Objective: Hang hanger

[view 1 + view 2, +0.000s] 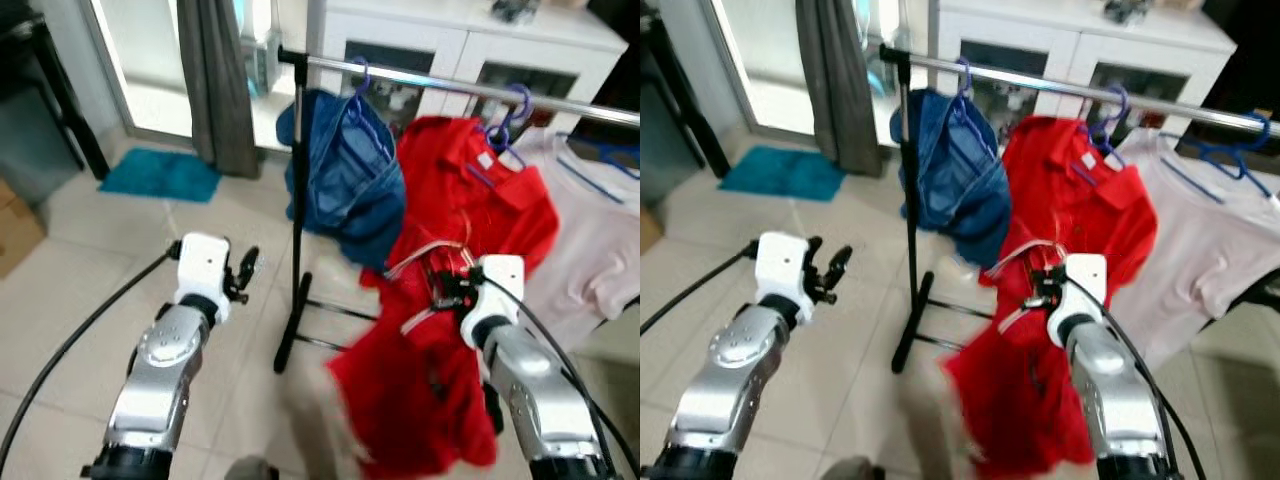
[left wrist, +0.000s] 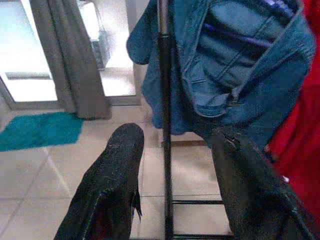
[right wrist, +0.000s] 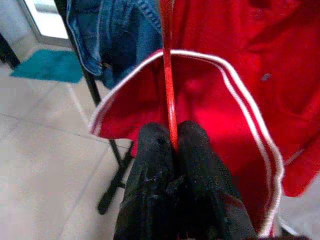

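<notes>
My right gripper (image 1: pixel 450 287) is shut on a thin red hanger (image 3: pixel 168 75). From the hanger droops a red garment (image 1: pixel 420 400) with a white-striped collar (image 3: pixel 240 100). It hangs low in front of the rack, below the silver rail (image 1: pixel 430 82). On the rail, on purple hangers, are a blue denim jacket (image 1: pixel 345 175) and a red shirt (image 1: pixel 480 190). A white shirt (image 1: pixel 590 235) hangs on a blue hanger. My left gripper (image 1: pixel 245 268) is open and holds nothing, left of the rack's black pole (image 1: pixel 297 200).
The rack's black foot (image 1: pixel 290 345) stands on the tiled floor between my arms. Behind the rail is a white cabinet (image 1: pixel 450 40). A grey curtain (image 1: pixel 215 80) and a teal mat (image 1: pixel 160 175) lie at the back left, a cardboard box (image 1: pixel 15 235) at the left edge.
</notes>
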Available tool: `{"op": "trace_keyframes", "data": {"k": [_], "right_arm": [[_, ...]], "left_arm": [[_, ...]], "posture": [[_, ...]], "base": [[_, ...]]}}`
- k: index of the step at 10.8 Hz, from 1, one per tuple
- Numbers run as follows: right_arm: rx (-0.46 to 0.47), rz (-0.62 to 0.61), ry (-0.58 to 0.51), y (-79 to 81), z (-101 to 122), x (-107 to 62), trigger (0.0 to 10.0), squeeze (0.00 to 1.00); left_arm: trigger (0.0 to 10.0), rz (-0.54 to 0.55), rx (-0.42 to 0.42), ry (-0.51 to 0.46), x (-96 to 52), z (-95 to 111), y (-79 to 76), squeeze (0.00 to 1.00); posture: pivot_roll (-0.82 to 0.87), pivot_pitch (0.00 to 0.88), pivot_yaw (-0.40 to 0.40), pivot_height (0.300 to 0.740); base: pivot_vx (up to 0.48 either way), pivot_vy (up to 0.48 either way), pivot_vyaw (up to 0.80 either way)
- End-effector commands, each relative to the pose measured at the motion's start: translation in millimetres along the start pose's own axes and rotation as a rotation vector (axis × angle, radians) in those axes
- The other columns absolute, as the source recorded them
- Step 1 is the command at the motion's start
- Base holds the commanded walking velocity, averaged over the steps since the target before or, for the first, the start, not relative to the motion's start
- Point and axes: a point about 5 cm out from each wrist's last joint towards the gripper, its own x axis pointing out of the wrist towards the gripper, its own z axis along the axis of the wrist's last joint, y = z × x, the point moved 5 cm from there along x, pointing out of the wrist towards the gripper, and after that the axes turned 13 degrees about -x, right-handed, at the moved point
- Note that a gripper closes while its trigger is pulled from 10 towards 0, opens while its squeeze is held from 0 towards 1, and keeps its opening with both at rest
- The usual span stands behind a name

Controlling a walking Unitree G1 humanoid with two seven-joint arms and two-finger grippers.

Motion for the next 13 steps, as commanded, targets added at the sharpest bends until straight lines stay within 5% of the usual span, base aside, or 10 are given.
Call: {"op": "trace_keyframes", "data": {"k": [1,5,9,13], "right_arm": [[-0.025,-0.019,-0.039,-7.4,12,0.7,10.0,0.00],[-0.046,-0.004,-0.037,-3.1,13,3.5,10.0,0.00],[-0.012,0.041,-0.065,6.7,18,4.3,10.0,0.00],[-0.080,0.041,-0.081,10.8,23,6.7,10.0,0.00]], "left_arm": [[10.0,-0.014,0.019,-0.006,1.4,2,-6.1,0.00],[10.0,-0.032,0.049,-0.003,2.0,2,-9.9,0.00],[10.0,-0.065,0.036,-0.057,3.4,13,-15.0,0.00],[10.0,-0.103,0.041,-0.052,3.1,13,-18.7,0.00]], "posture": [[0.06,0.019,-0.052,0.740],[0.06,0.020,-0.052,0.740],[0.06,0.015,-0.052,0.740],[0.06,0.014,-0.044,0.740]], "base": [[0.000,-0.480,0.00],[0.000,-0.480,0.00],[0.000,0.000,0.00],[0.353,0.000,0.29]]}}
